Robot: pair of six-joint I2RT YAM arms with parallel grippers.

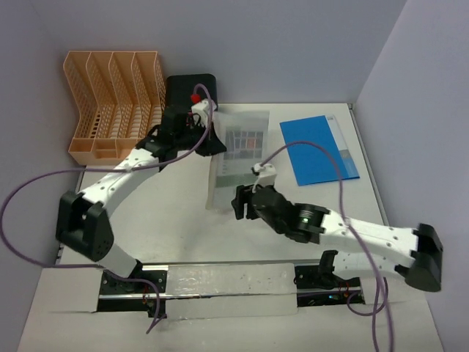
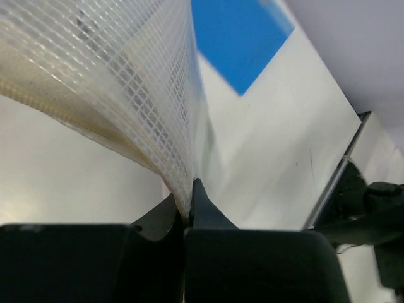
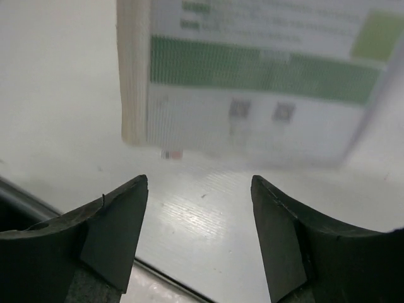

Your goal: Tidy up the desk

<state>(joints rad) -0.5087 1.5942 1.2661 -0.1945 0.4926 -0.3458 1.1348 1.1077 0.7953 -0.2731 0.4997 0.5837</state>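
Above the white desk [image 1: 168, 213] hangs a translucent mesh document pouch [image 1: 242, 150] with a green and white printed sheet inside. My left gripper [image 1: 214, 144] is shut on the pouch's left edge. In the left wrist view the mesh pouch [image 2: 132, 95] rises curved from between the closed black fingers [image 2: 205, 211]. My right gripper [image 1: 236, 203] stands open at the pouch's near end. In the right wrist view its fingers [image 3: 120, 227] are spread with nothing between them, just short of the pouch [image 3: 252, 82].
A peach file rack [image 1: 113, 103] stands at the back left with a black box [image 1: 189, 86] beside it. A blue booklet [image 1: 319, 149] lies flat at the back right and also shows as the blue booklet [image 2: 237, 38]. The desk's grey rim [image 3: 38, 202] runs in front of the right gripper.
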